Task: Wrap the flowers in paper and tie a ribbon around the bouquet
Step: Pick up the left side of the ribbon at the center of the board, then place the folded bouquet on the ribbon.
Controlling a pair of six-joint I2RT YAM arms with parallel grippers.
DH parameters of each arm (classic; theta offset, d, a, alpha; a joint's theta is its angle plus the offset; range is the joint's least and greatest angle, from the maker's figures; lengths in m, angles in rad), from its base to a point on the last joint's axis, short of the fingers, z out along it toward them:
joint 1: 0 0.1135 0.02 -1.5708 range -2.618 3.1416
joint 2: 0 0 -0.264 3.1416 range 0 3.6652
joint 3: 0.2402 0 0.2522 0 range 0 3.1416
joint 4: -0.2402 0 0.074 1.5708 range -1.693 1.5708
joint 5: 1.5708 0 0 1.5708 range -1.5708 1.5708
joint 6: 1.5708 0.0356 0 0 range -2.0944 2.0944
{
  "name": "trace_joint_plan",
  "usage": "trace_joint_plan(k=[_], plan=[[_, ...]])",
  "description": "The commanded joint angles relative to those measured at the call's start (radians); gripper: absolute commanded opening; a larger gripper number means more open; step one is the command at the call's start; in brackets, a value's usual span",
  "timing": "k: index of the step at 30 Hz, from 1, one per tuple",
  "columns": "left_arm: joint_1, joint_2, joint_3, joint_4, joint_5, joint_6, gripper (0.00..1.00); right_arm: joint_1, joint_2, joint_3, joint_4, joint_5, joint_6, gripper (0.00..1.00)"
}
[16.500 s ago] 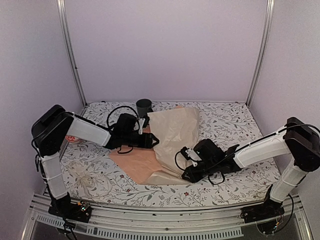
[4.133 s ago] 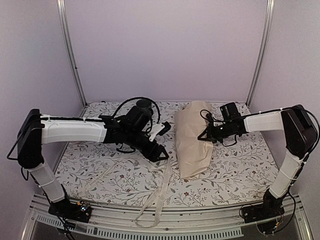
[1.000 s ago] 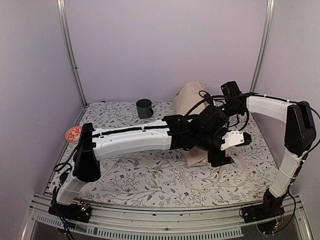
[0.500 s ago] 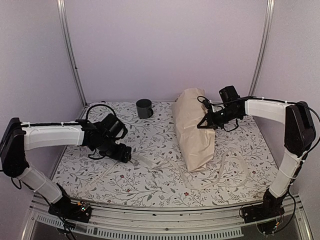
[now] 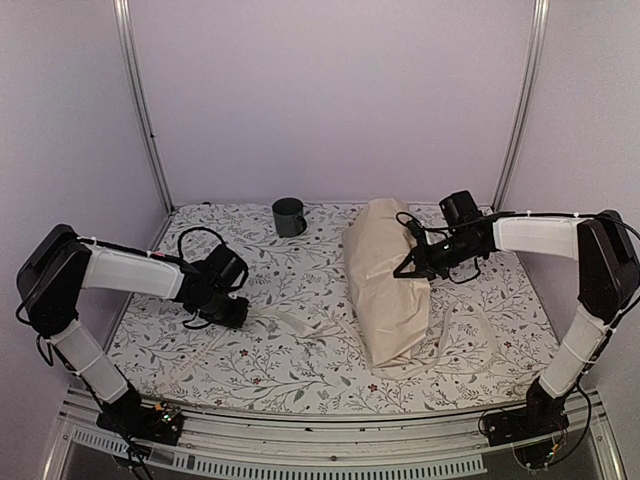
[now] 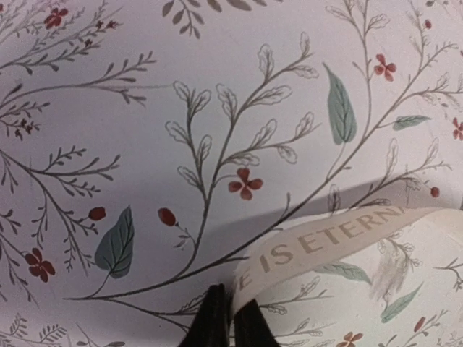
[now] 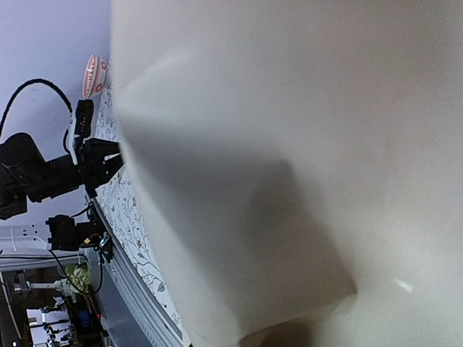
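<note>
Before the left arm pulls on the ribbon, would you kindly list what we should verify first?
1. Left gripper pinches the ribbon: ok.
2. Right gripper grips the bouquet: ok, closed at its right edge.
3. Ribbon runs under the bouquet: cannot tell; it shows on both sides.
4. Ribbon knotted: not ok, it lies loose on the table.
5. Mug clear of the ribbon: ok, it stands apart at the far edge.
</note>
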State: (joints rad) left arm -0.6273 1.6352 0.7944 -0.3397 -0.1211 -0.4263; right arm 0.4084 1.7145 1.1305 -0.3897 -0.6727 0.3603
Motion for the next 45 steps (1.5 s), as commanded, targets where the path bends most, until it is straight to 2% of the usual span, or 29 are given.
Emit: trace_joint_plan(k=[1,4,7,11,15,17,19,22,25,31,35,41,45], plan=[[0.001,0.065,-0.066,0.03,0.101,0.016,0.0,0.031,-0.083,-0.088,0.172,-0.078,0.103,0.0],[-0.035,0.017,-0.045,-0.007,0.031,0.023,0.0,0.063,-0.108,-0.153,0.259,-0.081,0.16,0.0],[-0.116,-0.079,0.002,-0.054,-0.055,0.052,0.0,0.103,-0.123,-0.225,0.365,-0.087,0.245,0.0],[-0.22,-0.184,0.15,-0.195,-0.179,0.071,0.0,0.134,-0.129,-0.295,0.445,-0.061,0.313,0.0],[-0.352,-0.264,0.309,-0.251,-0.148,0.128,0.0,0.162,-0.092,-0.339,0.499,-0.054,0.352,0.0],[-0.422,-0.278,0.35,-0.166,-0.075,0.189,0.0,0.169,-0.068,-0.353,0.526,-0.054,0.361,0.0],[-0.445,-0.269,0.355,-0.04,0.08,0.207,0.0,0.171,-0.048,-0.356,0.539,-0.039,0.367,0.0],[-0.453,-0.198,0.354,0.168,0.289,0.194,0.0,0.174,-0.028,-0.357,0.546,-0.019,0.365,0.0],[-0.453,-0.017,0.408,0.272,0.376,0.191,0.0,0.175,-0.006,-0.358,0.56,-0.021,0.366,0.0],[-0.396,0.423,0.7,0.208,0.447,0.112,0.0,0.176,-0.003,-0.372,0.574,-0.002,0.382,0.0],[-0.375,0.566,0.799,0.181,0.432,0.084,0.0,0.175,-0.018,-0.383,0.571,0.033,0.396,0.02],[-0.374,0.673,0.822,0.142,0.429,0.063,0.0,0.175,-0.071,-0.371,0.502,0.11,0.405,0.2],[-0.37,0.709,0.808,0.132,0.418,0.053,0.0,0.175,-0.129,-0.353,0.395,0.211,0.398,0.37]])
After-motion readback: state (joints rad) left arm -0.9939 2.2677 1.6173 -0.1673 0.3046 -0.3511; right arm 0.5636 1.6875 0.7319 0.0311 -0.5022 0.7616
